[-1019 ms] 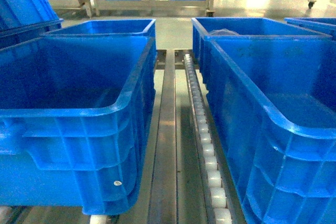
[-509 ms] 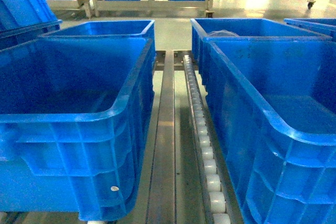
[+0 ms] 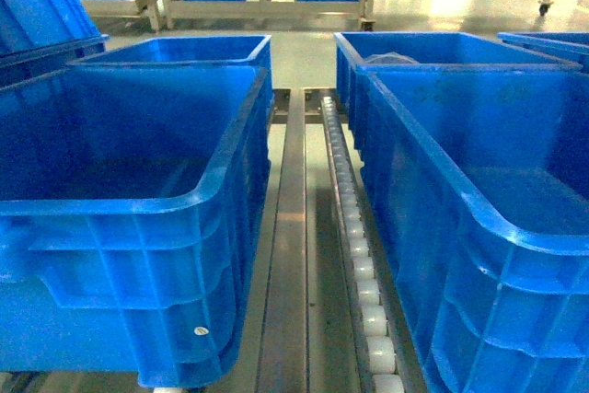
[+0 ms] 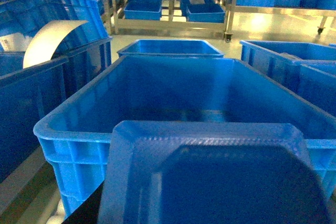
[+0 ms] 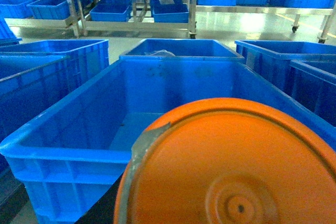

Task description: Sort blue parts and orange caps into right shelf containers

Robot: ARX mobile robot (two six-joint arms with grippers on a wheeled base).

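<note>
In your head view you see two large deep bright-blue plastic crates with thick rolled rims in front of you: one on the left [image 3: 138, 227] and one on the right [image 3: 479, 227]. Behind each of them stands a second crate of the same kind, and the far right one [image 3: 442, 48] has something pale inside that is too blurred to name. Between the two rows runs a flat metal rail [image 3: 293, 255], and just beside it, next to the right crates, a line of small white rollers [image 3: 354, 236]. Neither arm shows in this view.

In your left wrist view a translucent blue rectangular plastic piece with rounded corners [image 4: 210, 177] fills the lower part of the picture, very close to the camera, in front of the near rim of the left crate [image 4: 79, 129]. The left gripper itself is hidden, so you cannot tell how its jaws stand.

In your right wrist view a big round orange disc-shaped plastic piece [image 5: 231, 166] with a small hub near its middle covers the lower right, in front of the right crate [image 5: 63, 150]. The right gripper is also not visible, so the state of its jaws cannot be told.
</note>
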